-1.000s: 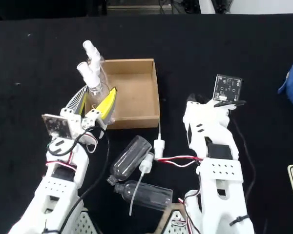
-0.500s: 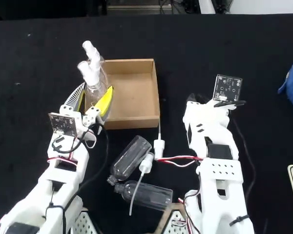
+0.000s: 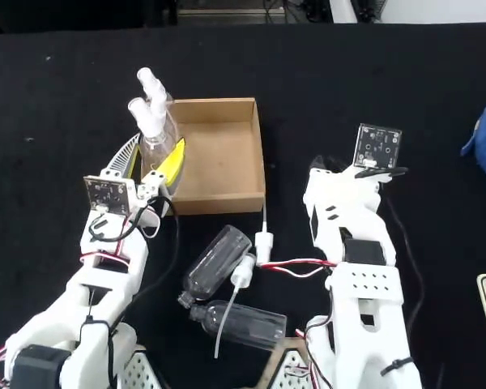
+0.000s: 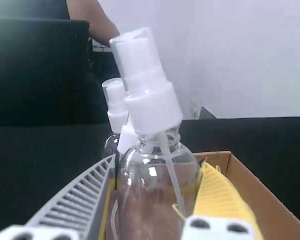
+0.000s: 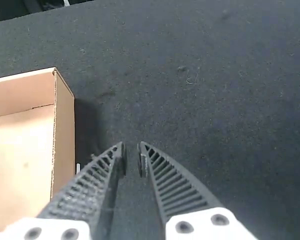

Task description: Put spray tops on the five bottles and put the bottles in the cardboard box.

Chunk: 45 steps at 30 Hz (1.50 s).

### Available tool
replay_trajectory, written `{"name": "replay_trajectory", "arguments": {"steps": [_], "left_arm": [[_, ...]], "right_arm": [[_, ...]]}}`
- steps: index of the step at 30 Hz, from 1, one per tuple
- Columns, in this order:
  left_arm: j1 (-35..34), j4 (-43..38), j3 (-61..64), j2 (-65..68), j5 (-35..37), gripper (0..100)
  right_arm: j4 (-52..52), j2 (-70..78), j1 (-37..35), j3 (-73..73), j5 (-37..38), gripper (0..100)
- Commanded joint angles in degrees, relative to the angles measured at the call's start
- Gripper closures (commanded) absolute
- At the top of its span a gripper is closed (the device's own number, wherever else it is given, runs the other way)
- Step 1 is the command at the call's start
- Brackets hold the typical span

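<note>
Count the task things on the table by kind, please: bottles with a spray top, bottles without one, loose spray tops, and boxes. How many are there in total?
Bottles with spray tops on: 3
Bottles without tops: 2
Loose spray tops: 2
Cardboard box: 1
Total: 8

We see two arms built of white printed shells, the left arm (image 3: 105,284) and the right arm (image 3: 360,284), with black motor blocks between their segments. Red and white wires (image 3: 296,265) loop off the right arm, and a black cable (image 3: 175,251) runs beside the left one. Each wrist bears a small square circuit board (image 3: 377,146). The left pincer (image 4: 157,160) has one grey ribbed finger (image 4: 75,200) and one yellow finger (image 4: 220,200). The right pincer (image 5: 131,146) has two dark grey ribbed fingers (image 5: 85,195). We note white finger mounts (image 5: 197,225) with paired screw holes.
</note>
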Motion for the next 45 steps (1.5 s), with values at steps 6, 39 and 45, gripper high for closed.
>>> {"name": "replay_trajectory", "arguments": {"steps": [6, 39, 45], "left_arm": [[-0.7, -1.9, -3.7, 0.6, -0.7, 97], [-2.5, -1.4, -0.2, 1.0, -0.3, 97], [-2.6, -1.4, -0.8, 2.6, -0.4, 97]], "right_arm": [[-2.1, -1.2, 0.1, -0.1, 0.0, 97.3], [-2.1, -1.1, 0.1, 0.0, 0.0, 97.3], [-2.1, -1.1, 0.1, 0.0, 0.1, 97.3]]}}
